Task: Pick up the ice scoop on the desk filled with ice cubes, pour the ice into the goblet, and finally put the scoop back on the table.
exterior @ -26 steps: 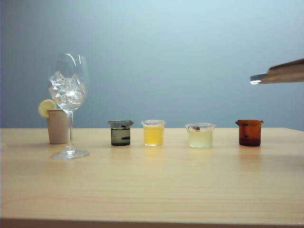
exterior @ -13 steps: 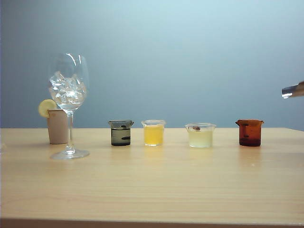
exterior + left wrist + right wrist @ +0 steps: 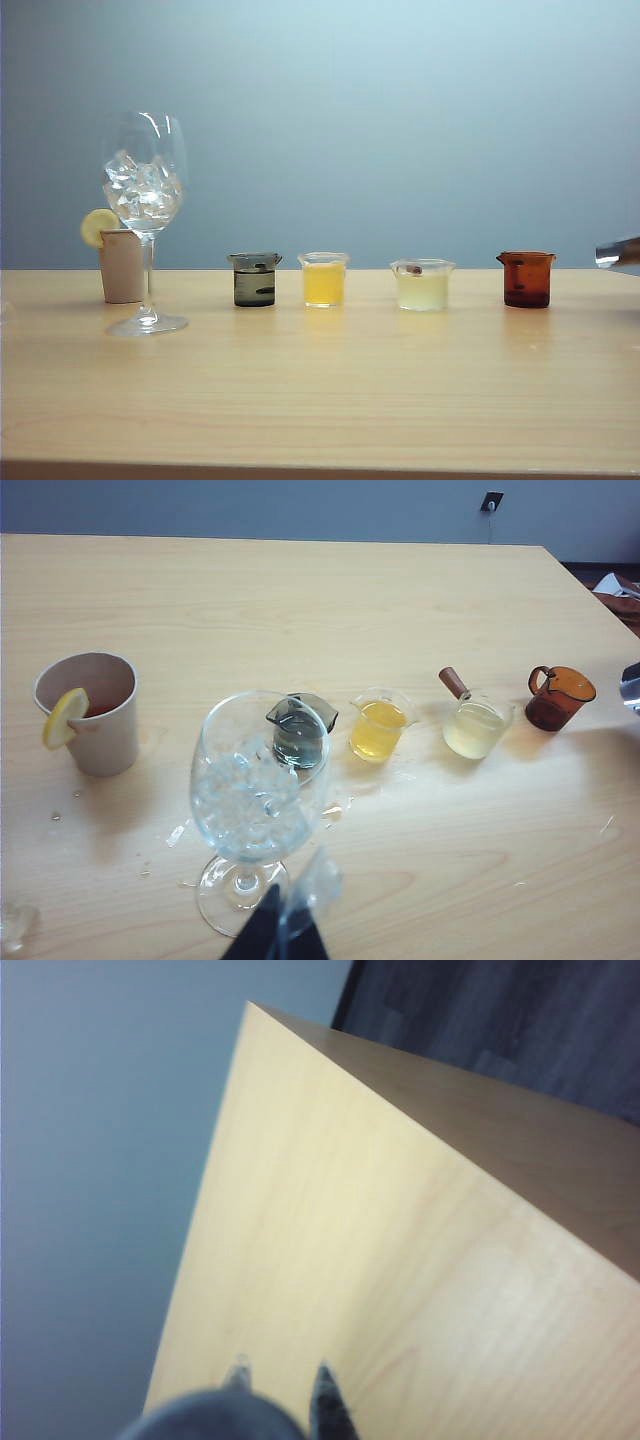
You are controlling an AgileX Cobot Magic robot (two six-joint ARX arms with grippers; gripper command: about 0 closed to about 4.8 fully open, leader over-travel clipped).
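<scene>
The goblet (image 3: 146,190) stands upright at the left of the desk (image 3: 320,390), its bowl heaped with ice cubes (image 3: 143,190). In the left wrist view the goblet (image 3: 260,780) is just ahead of my left gripper (image 3: 280,935), whose dark fingers are pressed together on nothing. Only the shiny tip of the ice scoop (image 3: 618,253) shows at the far right edge, hovering slightly above the table top; it is also a silver sliver, the ice scoop (image 3: 632,685). My right gripper (image 3: 280,1380) is over the desk's corner, shut on the scoop's blurred grey end (image 3: 215,1418).
A beige cup with a lemon slice (image 3: 120,262) stands behind the goblet. A row of small cups runs rightwards: dark grey (image 3: 254,280), orange-yellow (image 3: 323,279), pale (image 3: 421,285), brown (image 3: 526,279). Wet specks lie round the goblet's foot (image 3: 180,832).
The scoop has drawn back to the right and sunk from well above the cups to about their rim height. The goblet, cups and left gripper have not moved.
</scene>
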